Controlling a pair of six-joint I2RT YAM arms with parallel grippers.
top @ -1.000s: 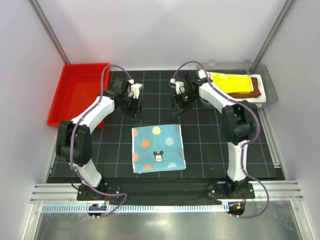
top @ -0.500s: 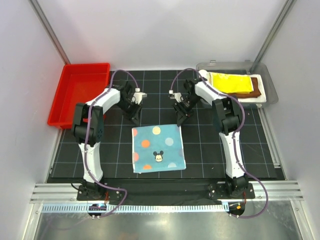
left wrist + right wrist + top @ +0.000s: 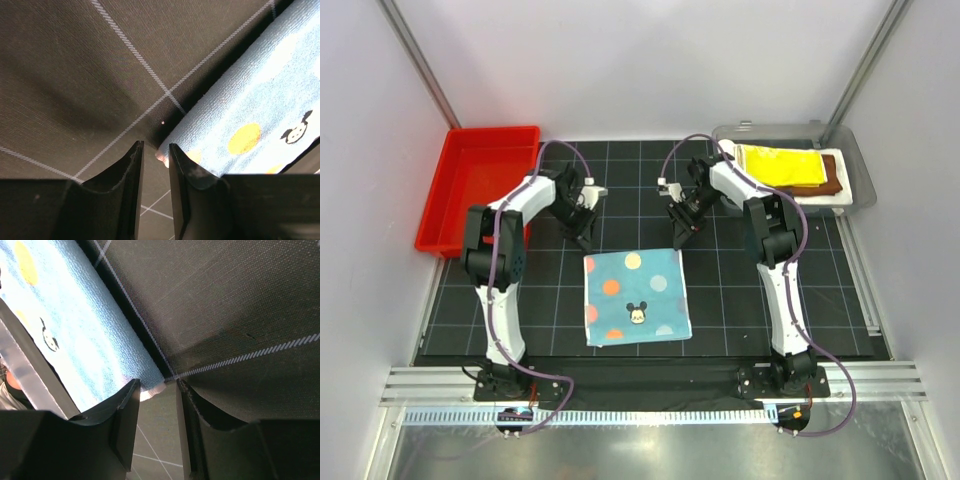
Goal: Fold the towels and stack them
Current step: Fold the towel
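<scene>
The light blue terry towel with orange, white and pale spots lies flat in the middle of the black grid-lined mat, a small black cartoon mouse head printed near its near edge.

My left gripper is down at the towel's far left corner. In its wrist view the jaws stand a narrow gap apart, with the corner just at their mouth and nothing pinched that I can see.

My right gripper sits at the far right corner the same way: fingers slightly apart, the towel's corner right at the tips.

At the far right, a clear plastic bin holds a folded yellow towel lying on a rust-brown towel, with a white towel beneath them. A red plastic tray sits at the far left.
</scene>
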